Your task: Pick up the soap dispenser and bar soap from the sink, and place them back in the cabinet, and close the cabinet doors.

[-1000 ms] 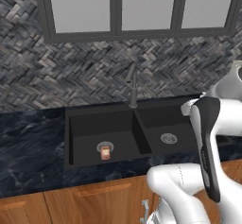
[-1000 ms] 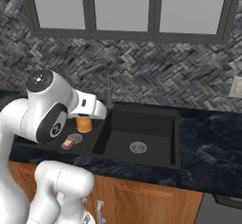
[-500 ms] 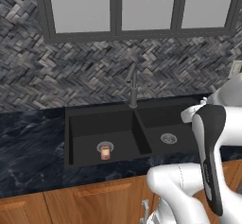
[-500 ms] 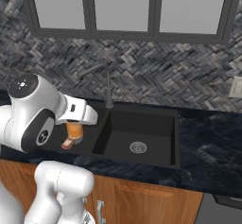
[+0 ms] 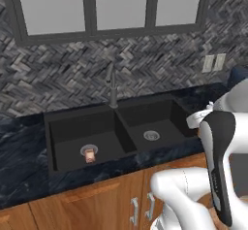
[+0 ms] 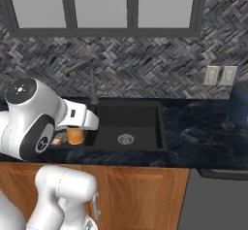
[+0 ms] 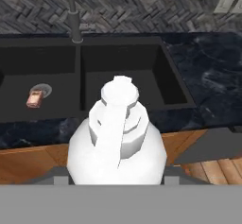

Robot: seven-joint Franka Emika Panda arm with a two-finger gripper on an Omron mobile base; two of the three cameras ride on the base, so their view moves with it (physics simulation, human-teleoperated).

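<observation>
While the end effector (image 6: 76, 127) is closed on the dispenser (image 6: 75, 136), it holds the amber bottle in the air in front of the counter, short of the sink (image 6: 127, 108). In the hand view the white pump top (image 7: 118, 124) sits directly ahead of the end effector. The bar soap (image 5: 90, 156) lies below and beyond it, on the left basin's drain. The faucet (image 5: 112, 86) stands behind, on the dark surface (image 6: 203, 132).
</observation>
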